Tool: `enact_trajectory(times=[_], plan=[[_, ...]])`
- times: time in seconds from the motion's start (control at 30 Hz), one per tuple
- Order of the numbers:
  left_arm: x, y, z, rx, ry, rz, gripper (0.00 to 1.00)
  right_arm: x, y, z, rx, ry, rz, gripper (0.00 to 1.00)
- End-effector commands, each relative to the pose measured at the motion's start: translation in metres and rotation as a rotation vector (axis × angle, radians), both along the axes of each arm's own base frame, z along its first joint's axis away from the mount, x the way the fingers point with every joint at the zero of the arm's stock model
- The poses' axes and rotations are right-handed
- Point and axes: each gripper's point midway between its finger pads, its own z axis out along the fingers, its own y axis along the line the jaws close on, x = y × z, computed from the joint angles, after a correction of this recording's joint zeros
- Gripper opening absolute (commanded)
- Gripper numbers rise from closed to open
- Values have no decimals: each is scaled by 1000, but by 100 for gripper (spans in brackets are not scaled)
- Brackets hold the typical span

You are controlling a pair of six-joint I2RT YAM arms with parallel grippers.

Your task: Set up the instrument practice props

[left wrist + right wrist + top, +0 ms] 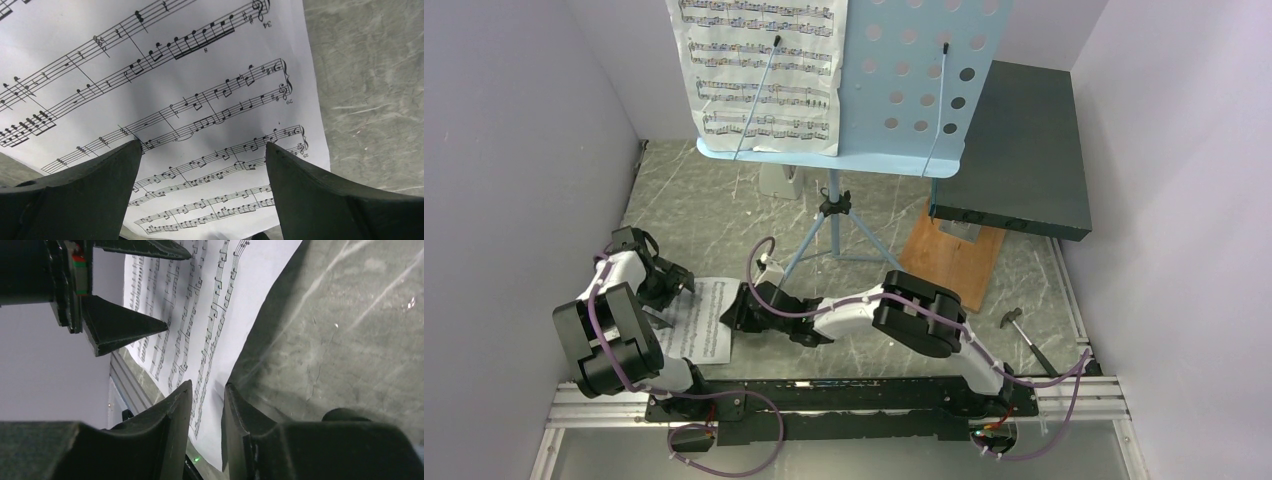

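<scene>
Grey streaked tabletop, pale lilac walls, sheet-music page lying flat

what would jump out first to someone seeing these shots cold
The light blue music stand fills the top centre of the overhead view, a sheet-music page propped on its left half. At near left a second page lies flat on the table, the left gripper over it with jaws wide and the right gripper, jaws narrowly apart, at its edge. A big dark box sits at right on a wooden board.
</scene>
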Motion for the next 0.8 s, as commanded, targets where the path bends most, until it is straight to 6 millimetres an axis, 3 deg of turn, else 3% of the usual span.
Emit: enact_trajectory(times=[0.0, 0.37, 0.43, 0.6, 0.77], plan=[[2, 2, 6, 12, -23, -15, 100, 15, 4, 8, 53, -55, 9, 31], [3, 7, 15, 53, -52, -12, 100, 16, 8, 7, 67, -85, 48, 32], [2, 8, 14, 55, -50, -13, 100, 17, 9, 7, 68, -97, 59, 27], [3, 8, 16, 57, -51, -15, 100, 18, 11, 10, 63, -115, 82, 0], [16, 11, 44, 94, -157, -47, 99, 22, 4, 29, 38, -195, 95, 0]])
